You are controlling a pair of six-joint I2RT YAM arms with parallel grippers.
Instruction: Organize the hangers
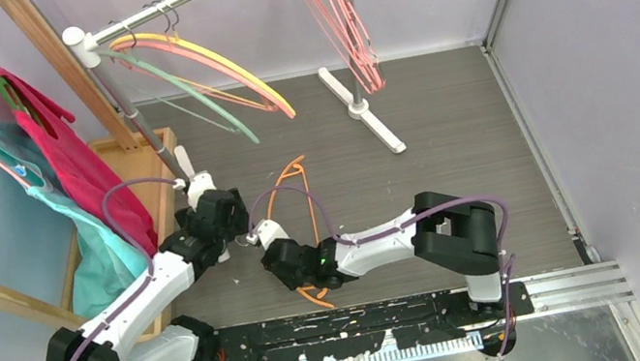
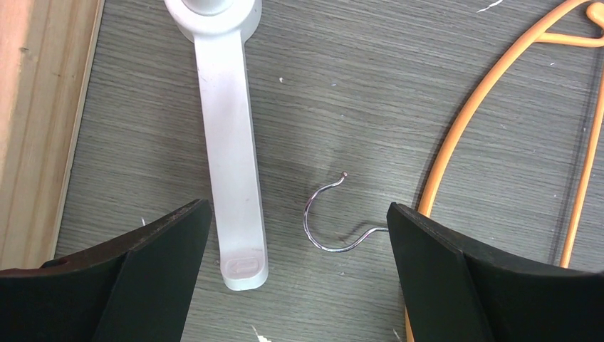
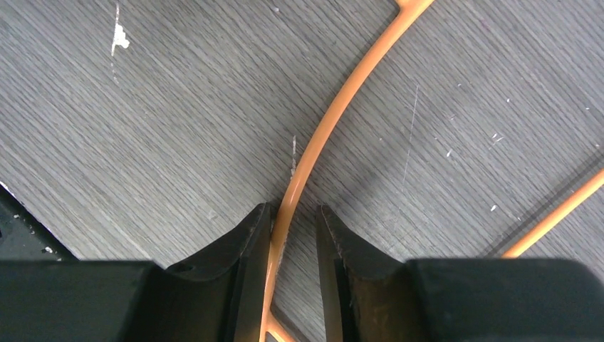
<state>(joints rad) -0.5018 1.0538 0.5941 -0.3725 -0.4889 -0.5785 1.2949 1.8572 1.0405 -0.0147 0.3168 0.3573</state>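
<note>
One orange hanger [image 3: 335, 107] flat on grey table [image 3: 142, 142], near centre. Right gripper [image 3: 293, 214] jaws narrowed astride hanger arm, slight gap remaining. Left gripper [image 2: 299, 210] spread wide over metal hook [image 2: 308, 214].

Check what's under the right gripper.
The orange hanger lies flat on the grey table. One of its curved arms runs between the fingers of the right gripper. In the top view, the gripper covers that stretch.
</note>
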